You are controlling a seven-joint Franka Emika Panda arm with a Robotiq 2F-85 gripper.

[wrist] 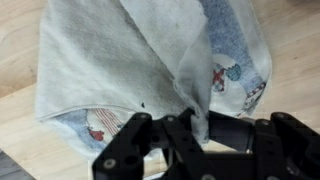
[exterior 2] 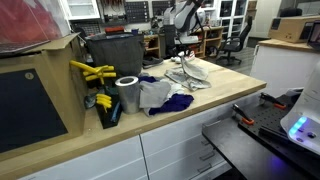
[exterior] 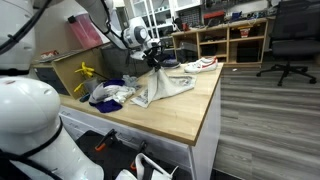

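Cloth (wrist: 120, 60), pale grey-white with small red and blue prints, is lying crumpled on the wooden table (exterior: 190, 115). One fold is rising into the claw (wrist: 200, 122), which is pinching it tight from above. In an exterior view a dark blue rag (exterior 2: 176, 102) is lying apart from the cloth, with a silver roll (exterior 2: 128, 93) and yellow clamps (exterior 2: 92, 72) sitting beyond it.

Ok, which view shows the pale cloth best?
The wrist view: the cloth fills it, printed pattern visible, a fold pinched in the shut claw. In both exterior views it is small, draped from the claw onto the wooden table, print unreadable.
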